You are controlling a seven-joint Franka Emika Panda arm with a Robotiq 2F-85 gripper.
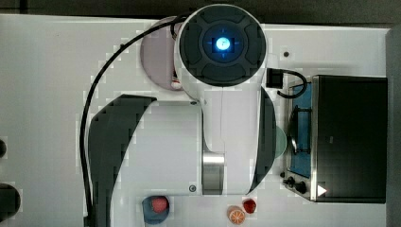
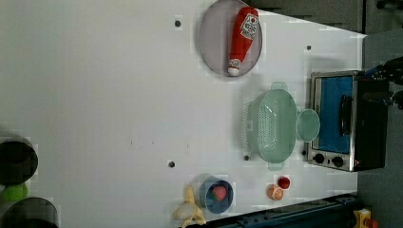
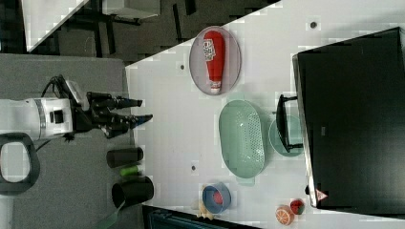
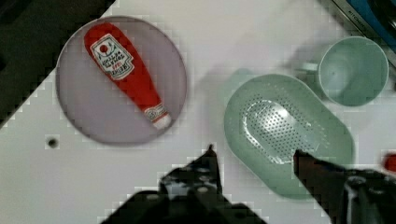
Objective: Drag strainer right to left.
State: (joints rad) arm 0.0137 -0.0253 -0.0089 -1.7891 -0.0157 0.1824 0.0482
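The strainer (image 2: 275, 124) is a pale mint-green oval colander with rows of small holes. It rests on the white table (image 2: 119, 95) beside the toaster oven, also seen as the strainer (image 3: 241, 138) and the strainer (image 4: 287, 133). My gripper (image 4: 254, 151) is open with nothing between its fingers, and in the wrist view the strainer's rim lies between the two dark fingertips, farther off. In the right view the gripper (image 3: 143, 109) hangs well to the right view's left of the strainer, apart from it. In the top view the arm (image 1: 222, 118) covers the strainer.
A green cup (image 2: 308, 125) sits between strainer and toaster oven (image 2: 342, 121). A grey plate (image 2: 214, 38) holds a ketchup bottle (image 2: 242, 40). A blue bowl (image 2: 216, 194), banana (image 2: 190, 211), orange slice (image 2: 274, 192) and red fruit (image 2: 283, 182) lie along one edge. Black cylinders (image 2: 16, 161) stand far off.
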